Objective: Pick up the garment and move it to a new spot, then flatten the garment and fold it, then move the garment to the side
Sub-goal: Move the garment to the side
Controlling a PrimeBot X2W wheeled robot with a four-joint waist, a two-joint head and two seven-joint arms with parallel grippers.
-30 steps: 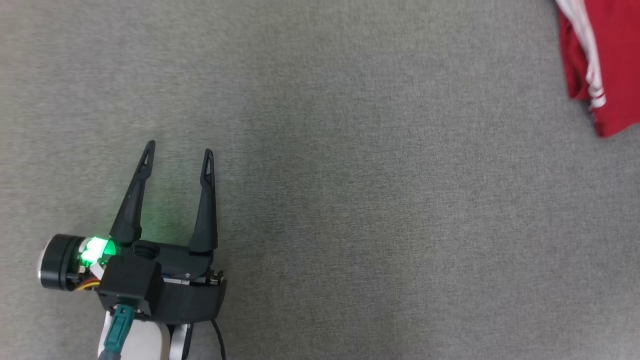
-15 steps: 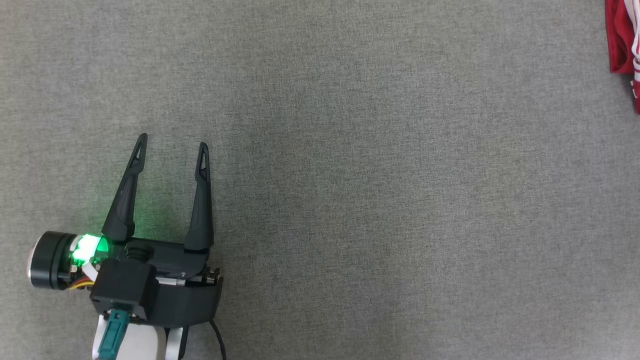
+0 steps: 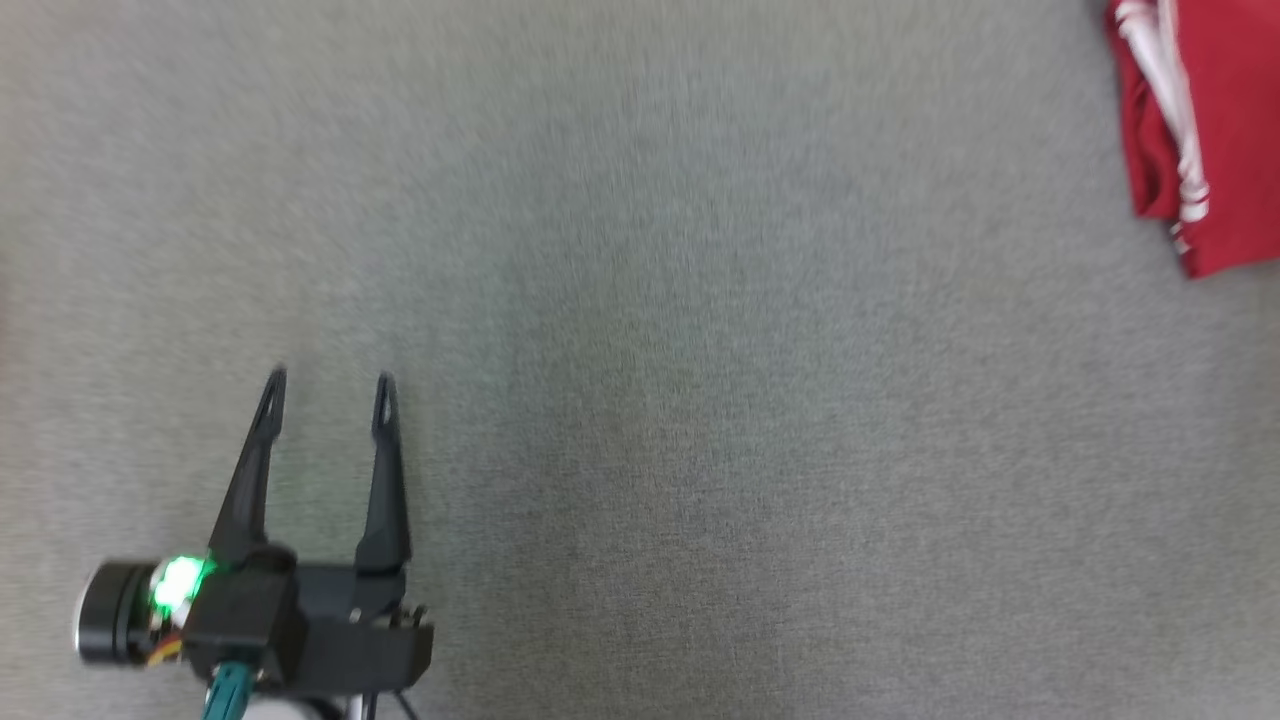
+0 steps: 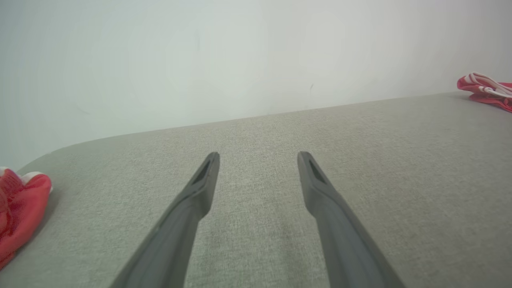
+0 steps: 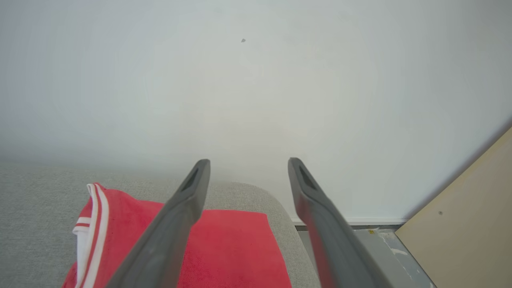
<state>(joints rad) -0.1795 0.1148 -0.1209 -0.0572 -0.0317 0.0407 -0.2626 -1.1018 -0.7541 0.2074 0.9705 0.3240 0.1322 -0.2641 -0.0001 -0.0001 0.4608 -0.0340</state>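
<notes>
Head view, blurred, had the left gripper (image 3: 330, 380) spread and empty, the seemingly folded garment (image 3: 1215, 130) far right, the right gripper (image 5: 248, 162) out of view.

We see the grey surface (image 3: 700, 400) bare across its whole middle, so a gripper can pass there freely. The left gripper (image 3: 330, 380) takes the near left part, jaws apart, bare surface between them. At the far right corner the red garment (image 3: 1220, 130) lies close to the rounded edge. Another red cloth (image 4: 20, 212) lies at the left edge. Behind the far edge the white wall (image 4: 240, 60) closes the way, and beyond the right corner stands a tan board (image 5: 472, 224).
</notes>
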